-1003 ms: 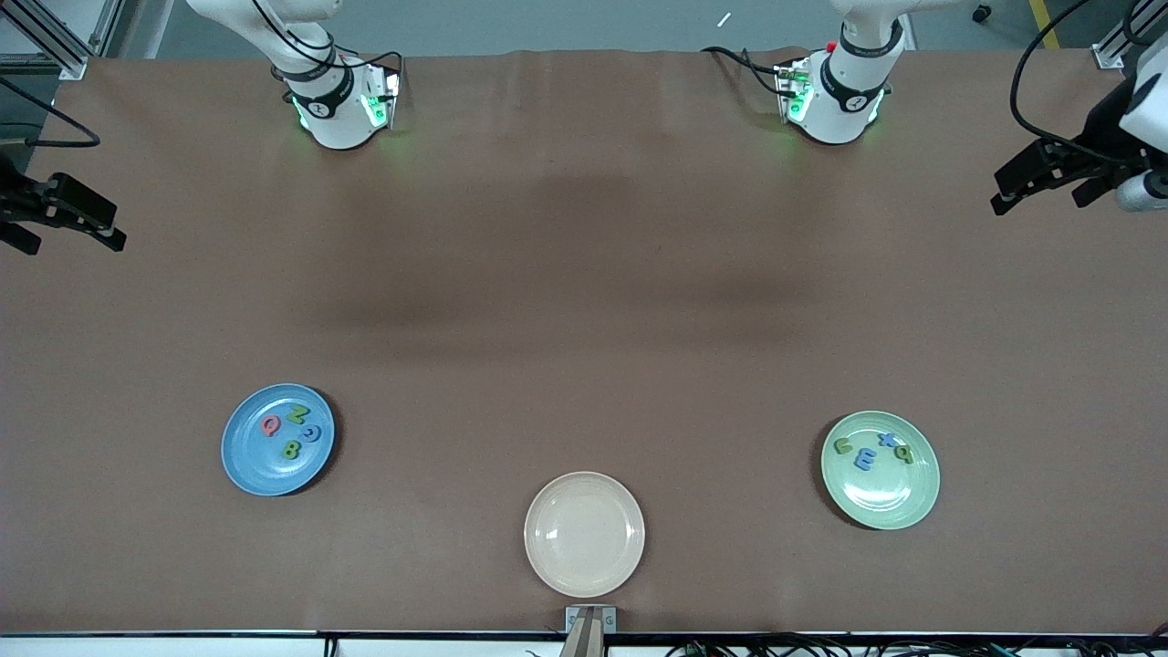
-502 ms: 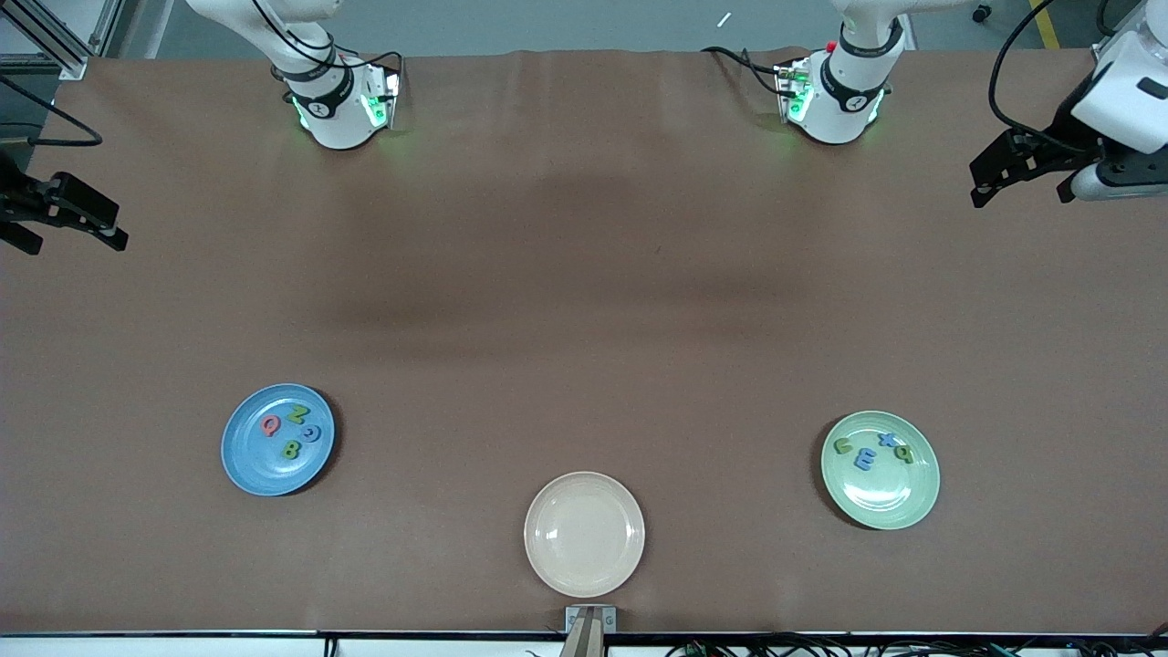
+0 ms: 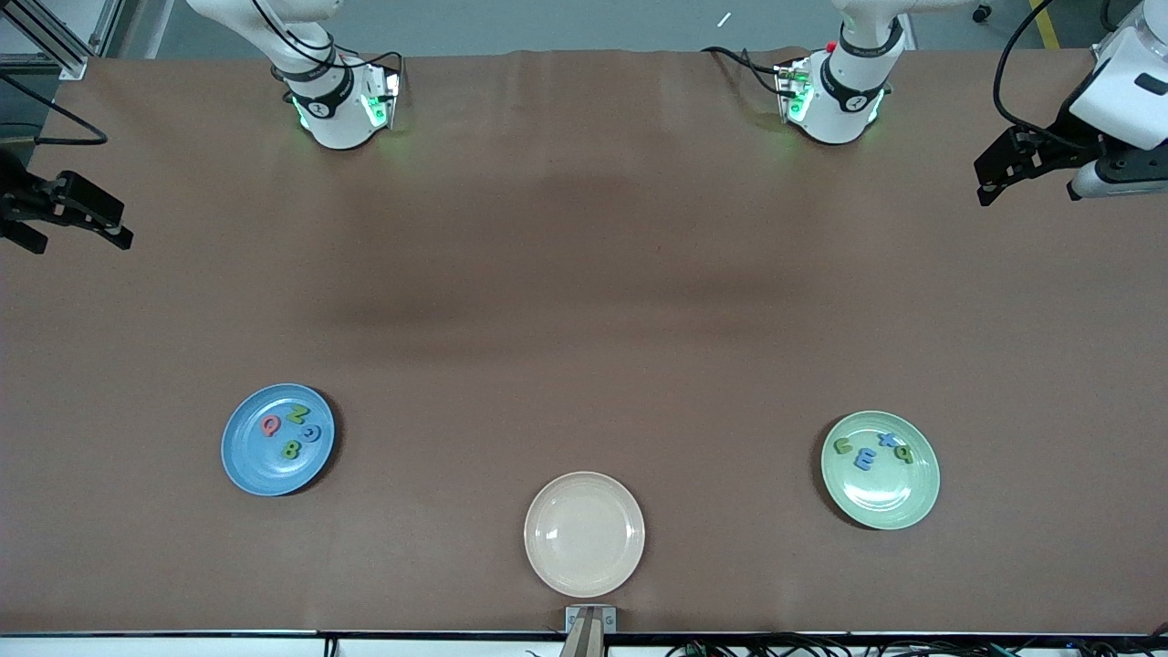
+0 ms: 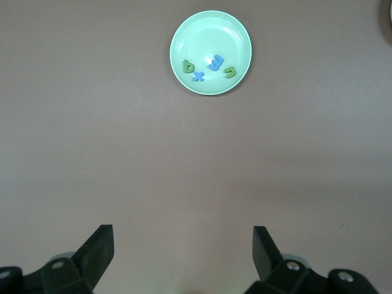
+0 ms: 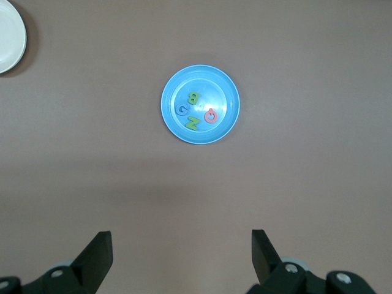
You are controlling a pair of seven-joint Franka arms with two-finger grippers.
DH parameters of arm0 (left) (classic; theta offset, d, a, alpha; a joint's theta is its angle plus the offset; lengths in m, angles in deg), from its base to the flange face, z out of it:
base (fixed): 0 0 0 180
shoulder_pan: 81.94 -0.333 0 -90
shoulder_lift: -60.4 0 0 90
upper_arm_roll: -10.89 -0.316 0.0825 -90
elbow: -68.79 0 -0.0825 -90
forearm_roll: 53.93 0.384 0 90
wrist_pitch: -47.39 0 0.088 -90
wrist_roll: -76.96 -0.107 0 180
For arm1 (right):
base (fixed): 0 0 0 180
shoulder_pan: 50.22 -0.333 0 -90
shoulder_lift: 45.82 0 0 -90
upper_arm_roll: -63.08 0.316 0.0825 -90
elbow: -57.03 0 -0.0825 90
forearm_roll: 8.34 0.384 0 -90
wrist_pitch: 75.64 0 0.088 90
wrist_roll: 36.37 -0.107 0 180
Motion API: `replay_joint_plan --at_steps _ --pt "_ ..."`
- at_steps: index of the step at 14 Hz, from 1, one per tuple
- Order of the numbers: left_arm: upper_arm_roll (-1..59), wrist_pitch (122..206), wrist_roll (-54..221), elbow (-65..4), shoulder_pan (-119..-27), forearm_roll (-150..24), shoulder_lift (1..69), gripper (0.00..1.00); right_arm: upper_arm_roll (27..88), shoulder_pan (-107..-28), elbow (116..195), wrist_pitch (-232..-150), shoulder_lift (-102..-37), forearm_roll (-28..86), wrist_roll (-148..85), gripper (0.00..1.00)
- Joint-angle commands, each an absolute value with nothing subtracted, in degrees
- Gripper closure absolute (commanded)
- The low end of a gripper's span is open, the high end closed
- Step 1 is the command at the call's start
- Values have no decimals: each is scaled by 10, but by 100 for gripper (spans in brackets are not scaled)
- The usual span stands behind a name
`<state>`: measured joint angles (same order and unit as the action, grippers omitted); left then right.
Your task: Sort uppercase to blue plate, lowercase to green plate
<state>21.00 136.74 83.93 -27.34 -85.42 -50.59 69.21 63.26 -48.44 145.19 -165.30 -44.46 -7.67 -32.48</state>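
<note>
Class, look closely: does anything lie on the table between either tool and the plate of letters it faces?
Nothing visible does. Bare table lies between the open left tool and the green plate holding the lowercase letters, and likewise between the open right tool and the blue plate holding the uppercase letters.

blue plate: glossy sky blue; holds pink-red Q, green N, blue G, green B
green plate: pale mint; holds blue m, blue x, green u, green q-like piece
cream plate: plain cream
table: brown
</note>
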Motion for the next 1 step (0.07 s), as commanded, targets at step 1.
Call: replay_joint_plan --at_steps 1 --pt "211 1350 828 -248 -863 -519 677 0 648 -470 1454 -1649 -435 -82 -327 0"
